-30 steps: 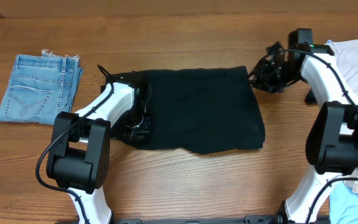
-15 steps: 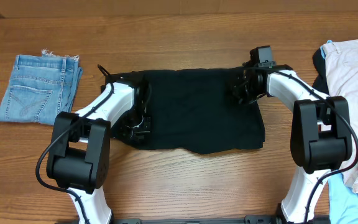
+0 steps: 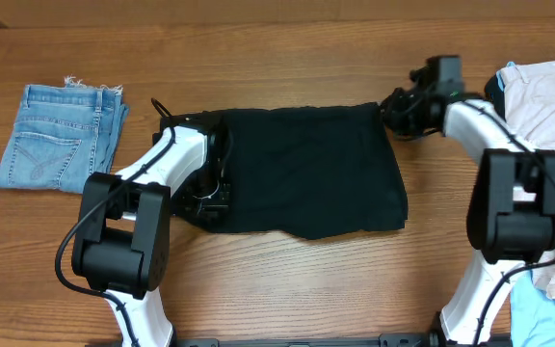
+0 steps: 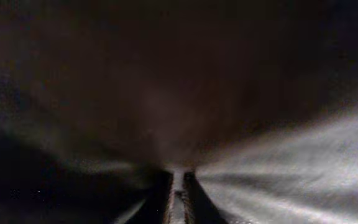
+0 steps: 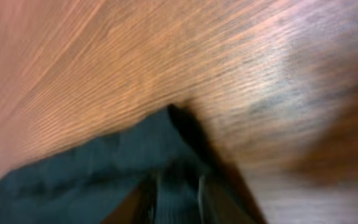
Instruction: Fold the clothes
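Observation:
The black shorts (image 3: pixel 306 169) lie spread flat in the middle of the wooden table. My left gripper (image 3: pixel 210 200) is at their left edge, low on the cloth. In the left wrist view its fingers (image 4: pixel 176 193) are pressed together with dark fabric (image 4: pixel 166 93) filling the frame. My right gripper (image 3: pixel 393 108) is at the shorts' far right corner. In the right wrist view its fingers (image 5: pixel 178 193) are partly open at that black corner (image 5: pixel 92 168), which lies against the bare wood (image 5: pixel 166 50).
Folded light-blue denim shorts (image 3: pixel 61 135) lie at the far left. A beige garment (image 3: pixel 547 96) lies at the right edge, over something dark. A pale blue cloth (image 3: pixel 547 318) shows at the bottom right corner. Bare wood (image 3: pixel 287 48) runs along the back.
My right gripper went left onto the shorts' upper right part, then drew back right to the far corner. The left arm has stayed in place.

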You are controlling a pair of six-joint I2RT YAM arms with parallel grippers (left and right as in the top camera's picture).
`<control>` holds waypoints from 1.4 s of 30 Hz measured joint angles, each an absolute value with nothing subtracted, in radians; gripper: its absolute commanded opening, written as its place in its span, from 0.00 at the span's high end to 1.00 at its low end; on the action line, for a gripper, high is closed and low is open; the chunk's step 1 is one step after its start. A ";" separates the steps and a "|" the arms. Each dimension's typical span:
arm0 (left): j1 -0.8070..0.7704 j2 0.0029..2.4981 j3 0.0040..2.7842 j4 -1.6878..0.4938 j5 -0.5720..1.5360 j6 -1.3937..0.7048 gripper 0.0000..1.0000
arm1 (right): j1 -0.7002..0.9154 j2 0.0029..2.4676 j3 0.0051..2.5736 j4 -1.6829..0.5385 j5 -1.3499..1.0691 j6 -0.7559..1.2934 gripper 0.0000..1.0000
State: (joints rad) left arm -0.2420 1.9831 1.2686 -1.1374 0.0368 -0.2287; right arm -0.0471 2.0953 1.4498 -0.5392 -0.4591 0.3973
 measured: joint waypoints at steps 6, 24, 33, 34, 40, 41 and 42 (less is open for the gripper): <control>-0.244 1.980 1.468 -1.214 0.099 -0.219 0.91 | -0.094 1.954 1.506 -0.876 -0.581 0.234 0.72; -0.254 2.167 1.582 -0.908 0.098 -0.091 0.96 | 0.158 1.950 1.203 -0.839 -0.420 0.079 0.49; -0.234 2.194 1.632 -0.955 0.058 -0.074 0.96 | 0.050 1.948 1.199 -0.868 -0.395 0.240 0.48; -0.217 2.209 1.663 -0.989 0.054 -0.074 0.94 | 0.027 1.948 1.200 -0.876 -0.408 0.253 0.44; -0.099 2.260 1.900 -1.256 -0.010 -0.071 0.89 | -0.044 1.961 1.214 -0.898 -0.501 0.200 0.36; -0.081 2.261 1.968 -1.317 -0.023 -0.071 0.89 | -0.048 1.965 1.222 -0.908 -0.503 0.185 0.36; -0.076 2.261 2.011 -1.363 -0.029 -0.073 0.86 | -0.050 1.968 1.227 -0.916 -0.508 0.169 0.34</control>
